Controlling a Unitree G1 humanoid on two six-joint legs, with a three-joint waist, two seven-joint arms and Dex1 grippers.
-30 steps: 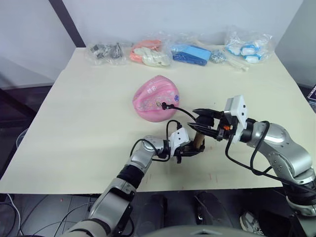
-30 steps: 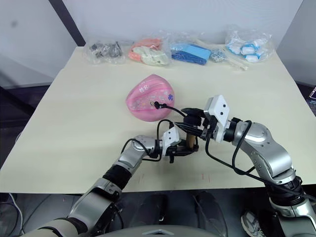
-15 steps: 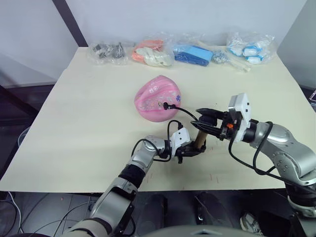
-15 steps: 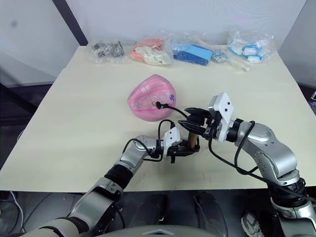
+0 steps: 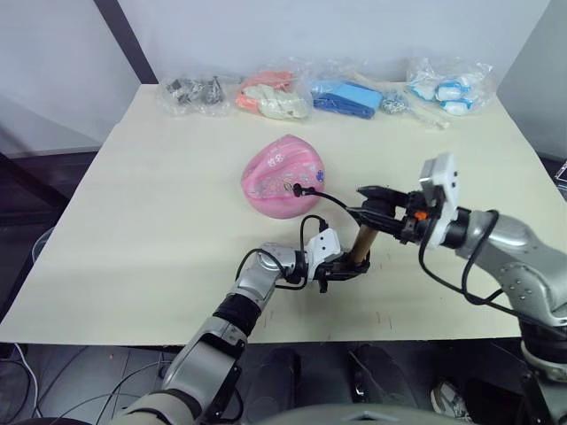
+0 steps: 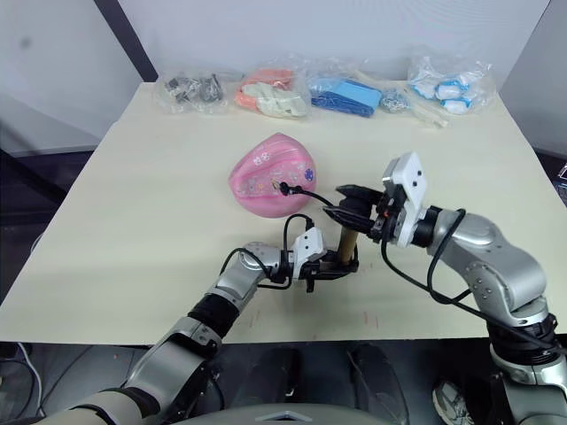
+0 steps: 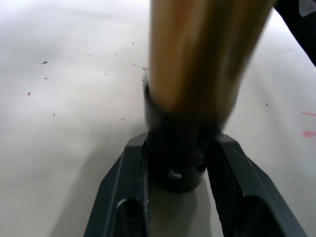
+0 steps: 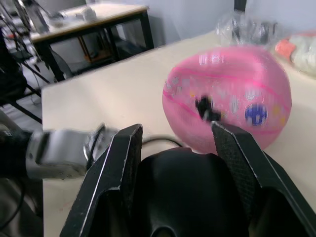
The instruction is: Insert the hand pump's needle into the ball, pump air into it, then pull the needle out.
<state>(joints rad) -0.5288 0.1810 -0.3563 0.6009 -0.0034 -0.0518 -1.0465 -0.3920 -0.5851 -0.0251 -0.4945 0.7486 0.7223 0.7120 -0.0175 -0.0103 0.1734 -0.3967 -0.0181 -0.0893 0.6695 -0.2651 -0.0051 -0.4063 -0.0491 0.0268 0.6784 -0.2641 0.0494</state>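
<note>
Pink ball sat mid-table, needle in | I saw left gripper clamping hand pump base | right gripper clasped its black handle above.

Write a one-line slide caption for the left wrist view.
Left gripper clamping the black base cap of the gold-bronze metallic hand pump, standing on the pale speckled tabletop.
</note>
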